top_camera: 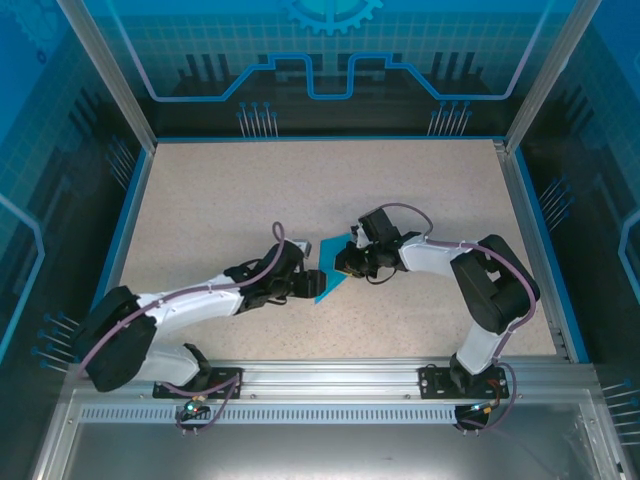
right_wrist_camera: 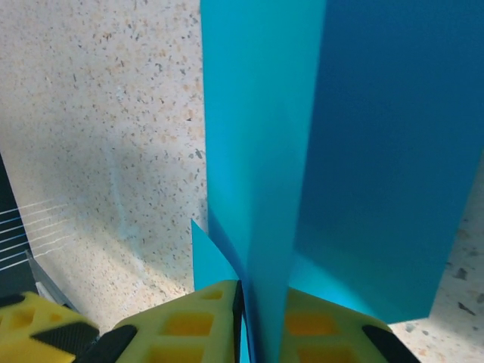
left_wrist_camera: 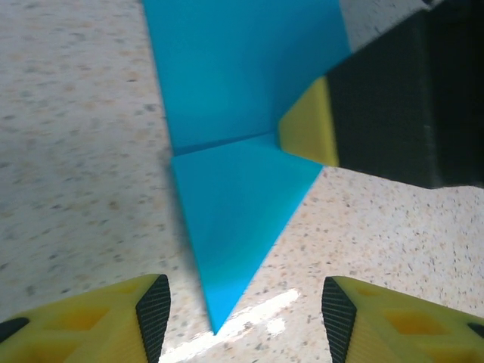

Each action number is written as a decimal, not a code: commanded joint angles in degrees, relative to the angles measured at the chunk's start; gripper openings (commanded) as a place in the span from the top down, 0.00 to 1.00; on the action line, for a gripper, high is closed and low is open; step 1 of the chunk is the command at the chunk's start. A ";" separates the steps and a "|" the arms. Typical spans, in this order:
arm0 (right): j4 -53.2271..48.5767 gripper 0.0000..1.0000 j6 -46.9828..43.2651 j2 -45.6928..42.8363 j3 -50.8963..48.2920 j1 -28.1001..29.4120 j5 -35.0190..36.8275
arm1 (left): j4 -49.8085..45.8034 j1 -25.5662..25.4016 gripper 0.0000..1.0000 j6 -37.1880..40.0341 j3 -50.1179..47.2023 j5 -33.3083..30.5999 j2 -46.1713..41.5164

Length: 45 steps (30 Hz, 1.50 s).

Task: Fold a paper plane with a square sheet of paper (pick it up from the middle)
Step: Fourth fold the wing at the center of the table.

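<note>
Mid-fold, the left gripper [left_wrist_camera: 246, 306] hovers open-jawed and empty just before the point of the square sheet of paper [left_wrist_camera: 242, 76] lying on the table [top_camera: 250, 190], beyond which the right gripper [right_wrist_camera: 242, 310] pinches its raised flap, so the crease probably wants pressing flat next.

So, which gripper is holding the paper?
The right gripper: its jaws are shut on the paper. The left gripper stands open, gripping nothing.

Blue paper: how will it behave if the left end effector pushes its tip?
Likely floppy: the paper is thin, its flap standing up where the right end effector pinches it. Probably light and slides easily on the smooth table. The crease may stiffen the tip somewhat.
</note>
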 commanded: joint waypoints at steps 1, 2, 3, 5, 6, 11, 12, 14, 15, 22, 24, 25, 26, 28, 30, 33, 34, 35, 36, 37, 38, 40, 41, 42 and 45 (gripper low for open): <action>-1.54 0.86 -0.12 0.40 1.20 -0.26 0.53 | -3.46 -2.39 0.42 3.58 4.61 -0.78 4.09; -1.44 0.86 -0.07 0.45 1.20 -0.32 0.40 | -3.71 -3.03 0.42 3.63 5.33 -1.29 5.20; -1.35 0.86 0.14 0.45 1.20 -0.26 0.30 | -3.72 -3.58 0.42 3.71 5.94 -1.66 6.36; -1.27 0.86 0.41 0.43 1.20 -0.30 0.12 | -4.62 -4.64 0.42 3.82 7.45 -3.29 8.47; -1.10 0.86 0.46 0.53 1.22 -0.34 -0.18 | -5.31 -5.31 0.42 4.07 8.29 -4.21 9.67; 0.13 0.88 1.32 0.72 1.37 -0.35 -1.72 | -9.66 -8.08 0.42 2.85 12.17 -12.19 14.62; 0.23 0.87 1.44 0.71 1.38 -0.35 -1.86 | -9.97 -8.34 0.42 2.26 12.44 -13.31 15.35; 0.40 0.86 1.72 0.69 1.37 -0.35 -2.02 | -10.38 -8.99 0.42 1.04 12.65 -15.33 16.23; 0.53 0.86 1.91 0.68 1.36 -0.42 -2.21 | -10.54 -9.33 0.42 0.91 12.89 -16.31 16.67; 1.11 0.86 2.38 0.80 1.38 -0.44 -2.73 | -12.01 -11.00 0.52 -0.21 14.44 -21.08 18.57; 1.14 0.86 2.54 0.80 1.37 -0.52 -2.77 | -12.01 -11.36 0.55 -0.73 14.35 -22.16 18.71; 1.16 0.85 2.56 0.70 1.36 -0.52 -2.69 | -11.85 -11.50 0.57 -0.82 14.29 -22.41 18.60; 1.19 0.85 2.56 0.67 1.34 -0.53 -2.67 | -11.62 -11.55 0.59 -0.96 14.15 -22.50 18.57; 1.11 0.85 2.50 0.80 1.37 -0.57 -2.78 | -11.72 -11.67 0.62 -1.25 14.15 -23.02 18.71; 1.06 0.84 2.53 0.70 1.37 -0.62 -2.75 | -12.02 -11.69 0.64 -1.78 14.07 -23.64 18.98; 1.21 0.84 2.62 0.66 1.38 -0.73 -2.96 | -12.09 -11.84 0.64 -2.36 13.80 -24.00 19.30; 1.18 0.84 2.58 0.69 1.47 -0.70 -2.97 | -12.10 -11.87 0.63 -2.49 13.71 -23.95 19.39; 1.19 0.84 2.63 0.71 1.47 -0.74 -3.03 | -12.11 -11.96 0.62 -2.66 13.64 -23.94 19.42; 1.27 0.85 2.69 0.67 1.53 -0.78 -3.13 | -12.03 -12.16 0.62 -2.79 13.62 -23.95 19.33; 1.45 0.85 2.66 0.71 1.60 -0.76 -3.22 | -11.73 -12.33 0.61 -2.83 13.37 -23.80 19.39; 1.44 0.85 2.69 0.71 1.64 -0.78 -3.22 | -11.57 -12.43 0.62 -2.79 13.35 -23.70 19.43; 1.31 0.85 2.79 0.71 1.80 -0.79 -3.27 | -11.55 -12.53 0.64 -2.85 13.44 -23.73 19.65; 1.22 0.85 2.81 0.67 1.73 -0.82 -3.16 | -11.46 -12.61 0.65 -2.87 13.45 -23.73 19.76; 1.29 0.85 2.68 0.62 1.70 -0.79 -3.18 | -11.36 -12.62 0.66 -2.92 13.47 -23.78 19.85; 1.15 0.85 2.63 0.65 1.72 -0.81 -3.18 | -11.43 -12.62 0.70 -2.88 13.45 -23.99 20.13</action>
